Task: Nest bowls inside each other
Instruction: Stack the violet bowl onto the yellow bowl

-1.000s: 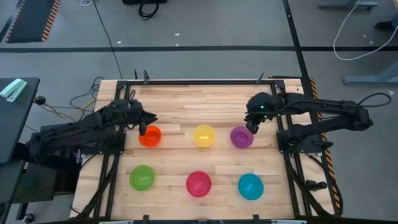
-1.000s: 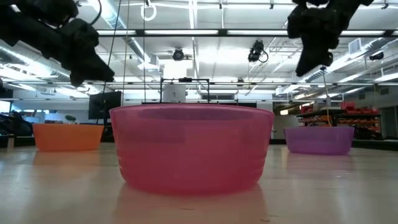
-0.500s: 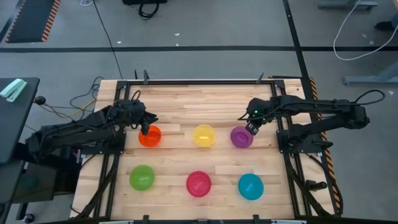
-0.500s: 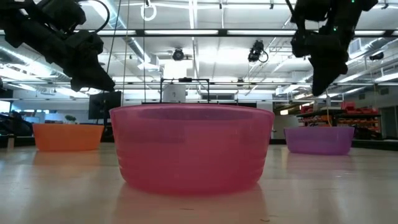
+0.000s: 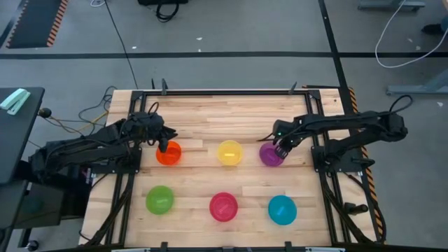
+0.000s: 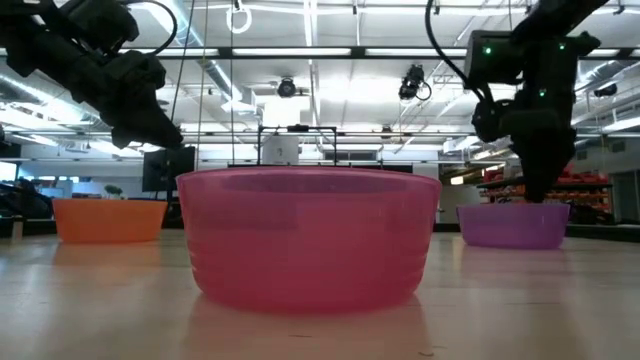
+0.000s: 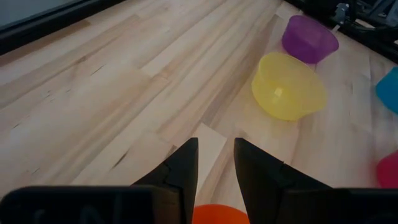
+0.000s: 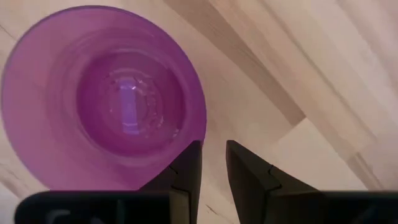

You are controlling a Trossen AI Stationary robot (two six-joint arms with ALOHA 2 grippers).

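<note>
High view | right pincer (image 5: 278, 148) at purple bowl (image 5: 270, 155) rim, fingers slightly apart, gripping nothing | left pincer (image 5: 162, 145) over orange bowl (image 5: 169, 153), narrowly open, empty | six bowls separate on worktop (image 5: 210, 115)

High view: straight down, whole worktop (image 5: 231, 115). Low view: worktop level, pink bowl (image 6: 308, 235) close, room behind. Left wrist: looks across at yellow bowl (image 7: 288, 86). Right wrist: close above purple bowl (image 8: 102, 96), shared by all views.
</note>
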